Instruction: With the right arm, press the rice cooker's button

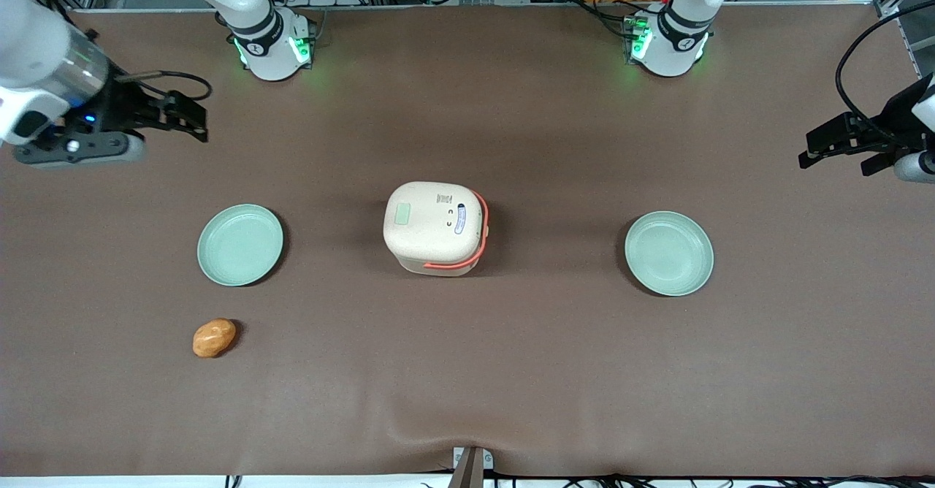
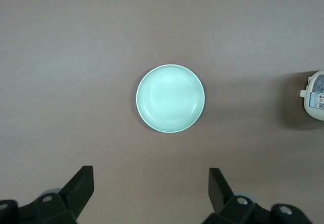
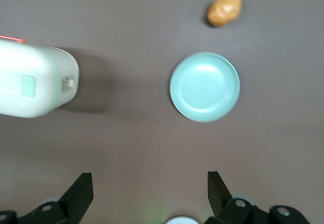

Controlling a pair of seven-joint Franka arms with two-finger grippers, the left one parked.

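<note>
The right arm (image 1: 44,71) holds its gripper (image 1: 191,117) open, well apart from the rice cooker (image 1: 436,228) (lid shut). The button (image 1: 402,215) sits untouched on the lid.

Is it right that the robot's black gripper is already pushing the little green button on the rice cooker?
Not quite. The front view shows the gripper open above the table's working-arm end, well away from the rice cooker. The button is green, on the lid, but nothing touches it.
</note>
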